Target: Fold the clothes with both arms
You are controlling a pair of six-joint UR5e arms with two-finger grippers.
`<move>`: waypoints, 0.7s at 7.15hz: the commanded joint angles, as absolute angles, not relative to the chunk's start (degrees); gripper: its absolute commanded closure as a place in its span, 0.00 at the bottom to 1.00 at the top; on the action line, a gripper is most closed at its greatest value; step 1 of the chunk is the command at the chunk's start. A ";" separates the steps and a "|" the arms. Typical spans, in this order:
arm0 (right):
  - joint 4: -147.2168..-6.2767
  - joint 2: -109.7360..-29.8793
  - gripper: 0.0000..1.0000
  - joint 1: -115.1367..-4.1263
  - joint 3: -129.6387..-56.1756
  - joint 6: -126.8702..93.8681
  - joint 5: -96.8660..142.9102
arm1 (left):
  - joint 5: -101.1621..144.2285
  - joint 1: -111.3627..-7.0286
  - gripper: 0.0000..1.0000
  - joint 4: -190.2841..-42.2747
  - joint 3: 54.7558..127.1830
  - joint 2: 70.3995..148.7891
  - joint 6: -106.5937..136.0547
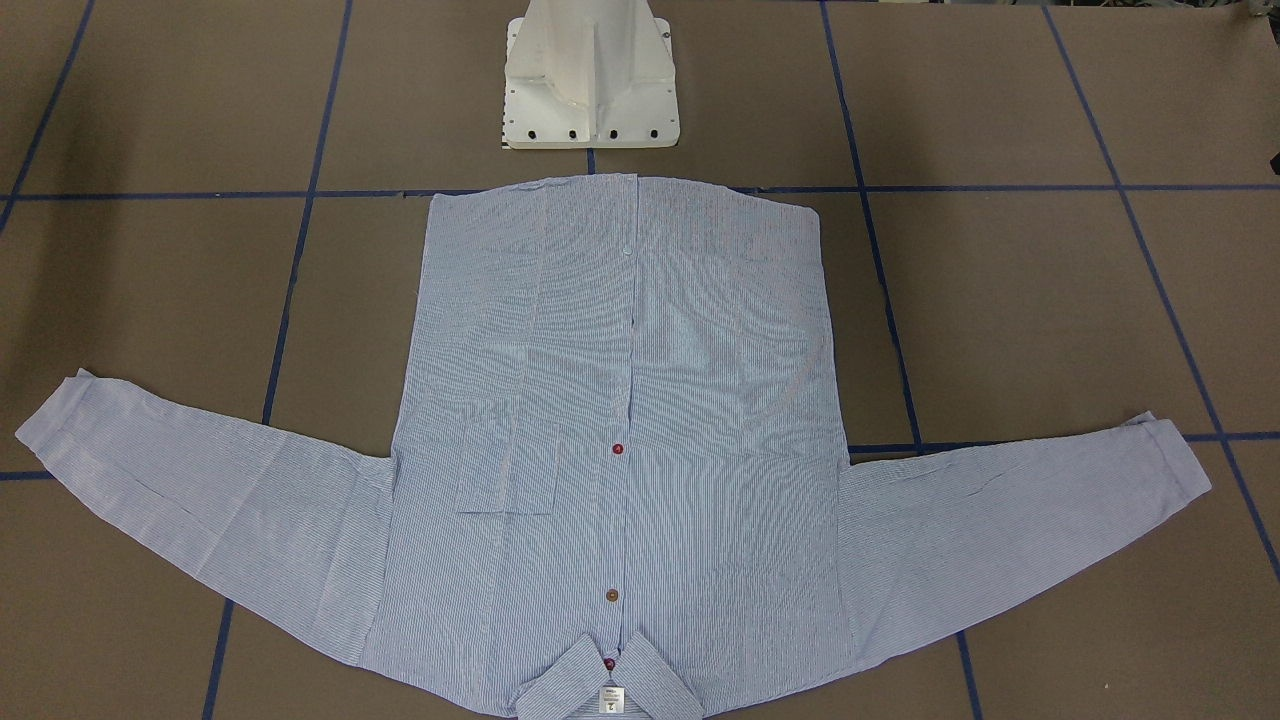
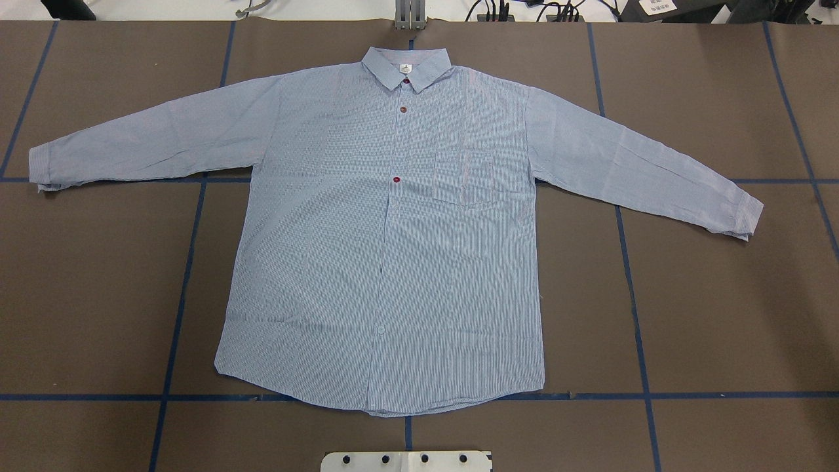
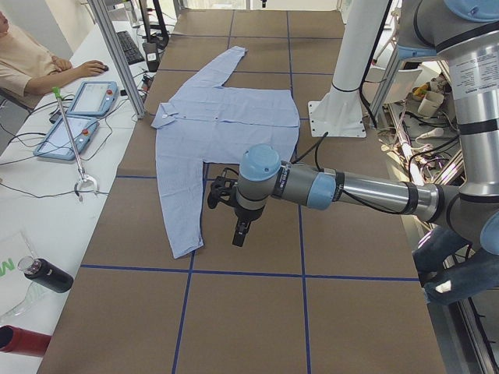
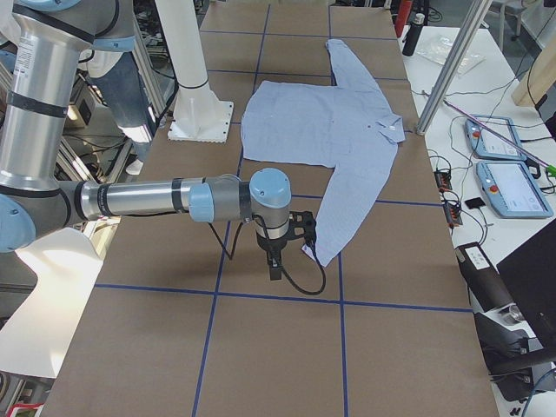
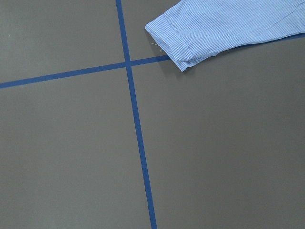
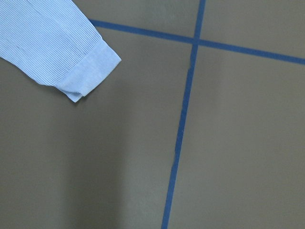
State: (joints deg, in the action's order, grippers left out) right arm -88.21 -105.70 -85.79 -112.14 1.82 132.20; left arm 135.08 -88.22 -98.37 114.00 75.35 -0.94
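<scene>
The light blue striped shirt (image 2: 393, 249) lies flat and face up on the brown table, both sleeves spread out, collar at the far edge from the robot. It also shows in the front-facing view (image 1: 620, 400). In the exterior left view my left gripper (image 3: 240, 232) hangs above the table just beside the near sleeve cuff (image 3: 183, 249); I cannot tell if it is open or shut. In the exterior right view my right gripper (image 4: 274, 265) hangs beside the other cuff (image 4: 321, 256); I cannot tell its state either. Each wrist view shows a cuff (image 5: 176, 40) (image 6: 81, 62) and no fingers.
The white pedestal base (image 1: 590, 80) stands at the robot's side of the table, close to the shirt's hem. Blue tape lines (image 2: 629, 262) cross the brown surface. A side bench with control tablets (image 3: 90, 97), a bottle (image 3: 47, 274) and a seated operator (image 3: 23, 54) runs along the far edge.
</scene>
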 commanded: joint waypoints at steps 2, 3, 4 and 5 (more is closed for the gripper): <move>-79.28 -97.94 0.00 -85.78 -106.80 -2.25 133.06 | 134.56 -88.07 0.00 -107.71 110.68 86.33 -0.44; -77.36 -97.39 0.00 -85.78 -106.09 -7.68 133.15 | 134.65 -88.07 0.00 -110.45 107.87 88.48 -0.27; -72.65 -97.56 0.00 -84.13 -106.00 -8.69 132.02 | 134.91 -87.98 0.00 -113.00 104.36 90.07 -0.18; -70.16 -97.38 0.00 -81.59 -105.91 -16.18 131.75 | 135.17 -87.98 0.00 -114.85 103.20 90.26 1.13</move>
State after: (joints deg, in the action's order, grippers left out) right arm -73.91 -97.67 -84.08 -106.19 -9.31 132.31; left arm 134.88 -88.01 -112.07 105.67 89.06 0.08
